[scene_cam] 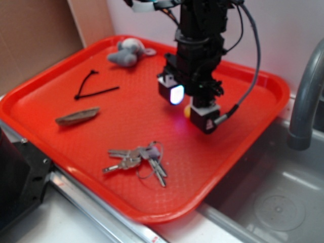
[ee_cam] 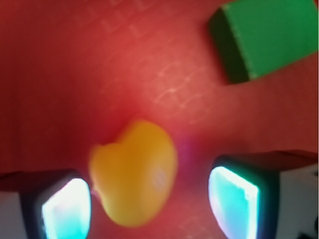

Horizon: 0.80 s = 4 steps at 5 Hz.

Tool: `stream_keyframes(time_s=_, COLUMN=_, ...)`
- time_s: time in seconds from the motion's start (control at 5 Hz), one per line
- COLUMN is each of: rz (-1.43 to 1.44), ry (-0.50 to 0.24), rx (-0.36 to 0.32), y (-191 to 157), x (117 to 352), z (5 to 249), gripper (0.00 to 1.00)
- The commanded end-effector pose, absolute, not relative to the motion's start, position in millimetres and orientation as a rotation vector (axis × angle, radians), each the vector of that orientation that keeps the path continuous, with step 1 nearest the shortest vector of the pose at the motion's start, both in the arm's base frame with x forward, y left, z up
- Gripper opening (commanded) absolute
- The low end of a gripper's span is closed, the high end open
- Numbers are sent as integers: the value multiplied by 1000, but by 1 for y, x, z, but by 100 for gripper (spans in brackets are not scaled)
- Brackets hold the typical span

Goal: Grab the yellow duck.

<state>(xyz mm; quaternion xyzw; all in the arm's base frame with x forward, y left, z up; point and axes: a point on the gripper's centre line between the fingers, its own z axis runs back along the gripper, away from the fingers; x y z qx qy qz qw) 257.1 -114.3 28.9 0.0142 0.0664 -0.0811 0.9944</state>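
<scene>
The yellow duck (ee_cam: 134,172) lies on the red tray (ee_cam: 75,74), blurred and close in the wrist view, between my two glowing fingertips (ee_cam: 67,209). It sits nearer the left pad, with a gap to the right pad. In the exterior view only a small yellow-orange sliver of the duck (scene_cam: 187,111) shows between the fingers. My gripper (scene_cam: 190,106) is open and lowered over the duck near the tray's right side. Whether the left pad touches the duck I cannot tell.
A green block (ee_cam: 266,37) lies just beyond the duck. On the tray (scene_cam: 61,101) are a grey plush toy (scene_cam: 126,53) at the back, a black cable tie (scene_cam: 93,88), a brown stick-like piece (scene_cam: 77,116) and a bunch of keys (scene_cam: 139,159). A grey faucet (scene_cam: 306,96) and sink stand to the right.
</scene>
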Motion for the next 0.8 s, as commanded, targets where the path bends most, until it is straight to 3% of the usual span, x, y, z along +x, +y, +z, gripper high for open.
stream_keyframes(time_s=0.0, rz=-177, ry=75, rx=-5, y=-132, x=273, z=39, gripper=0)
stream_keyframes(time_s=0.4, rz=-162, ry=93, rx=19, y=-128, x=271, z=32, gripper=0)
stream_keyframes(time_s=0.6, rz=-168, ry=105, rx=49, y=-113, x=265, z=61, gripper=0)
